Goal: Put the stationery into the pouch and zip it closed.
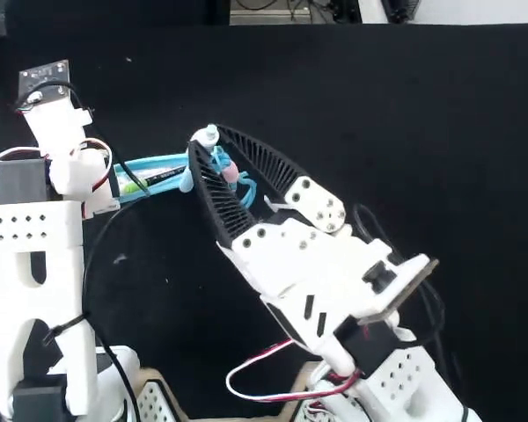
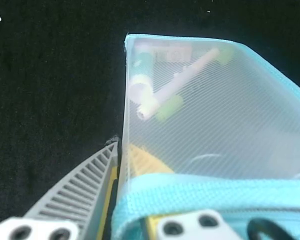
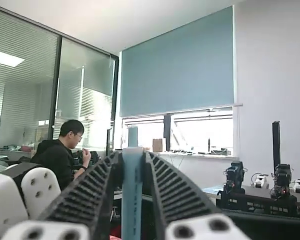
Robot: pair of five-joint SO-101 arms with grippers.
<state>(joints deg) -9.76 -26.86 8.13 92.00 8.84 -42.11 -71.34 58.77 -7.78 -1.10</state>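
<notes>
The right gripper (image 3: 132, 160) has its ribbed jaws drawn almost together on a narrow blue piece of stationery that stands up between them. This is a separate thing, not part of the pouch. In the high view the same gripper (image 1: 209, 139) points up and away from its base, tips closed on the white-topped, light blue piece.

The left gripper (image 1: 114, 186) is clamped on one end of the pouch (image 2: 205, 115). One ribbed finger lies against the side seam, the other jaw sits under the blue top band, and the mesh wall passes between them. Through the mesh, pens (image 2: 185, 75) and other small pieces lie inside, at the end away from the jaws.

The pouch (image 1: 158, 173) is held by the left gripper alone above the black table (image 1: 378, 105), its long axis running from one gripper across towards the other. The stationery looks to be in already except the piece in the right gripper, so that and the zip are probably what remains, though how far the zip is drawn cannot be seen. Once that piece is in, the pull would have to follow that long axis, with the left gripper as anchor and the right doing the travel. A pull off that line would likely twist the soft mesh instead of sliding the zip.
</notes>
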